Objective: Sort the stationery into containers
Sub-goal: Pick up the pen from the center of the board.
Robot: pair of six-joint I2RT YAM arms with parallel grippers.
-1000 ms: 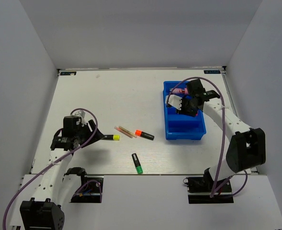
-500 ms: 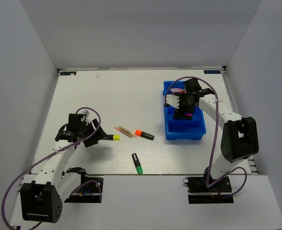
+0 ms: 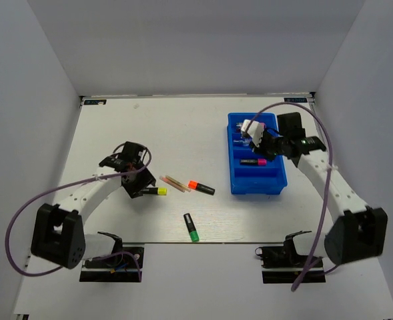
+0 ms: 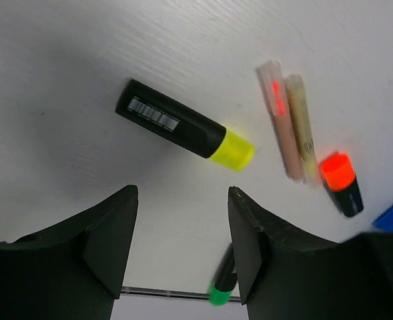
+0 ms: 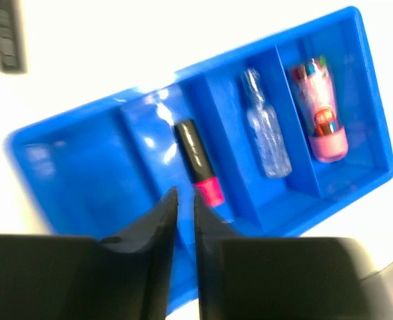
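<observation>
On the white table (image 3: 183, 127), the empty, wide-open left gripper (image 4: 181, 193) may skew the slanted yellow-capped highlighter (image 4: 183, 125) at 12 o'clock (right gripper (image 5: 185, 195) near-closed, empty).

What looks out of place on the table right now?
Nothing spilled or damaged. Loose outside the blue bin lie the yellow-capped highlighter, tan sticks, orange-capped highlighter and green-capped highlighter.

No word or number can be read. A black highlighter with a yellow cap (image 4: 183, 127) carries a white barcode label (image 4: 154, 115), its digits too small. The pink plastic tube (image 5: 319, 110) bears blurred colourful print. Two small stickers, black (image 3: 93, 103) and blue (image 3: 296, 100), sit on the white table's (image 3: 183, 127) far corners, illegible.
</observation>
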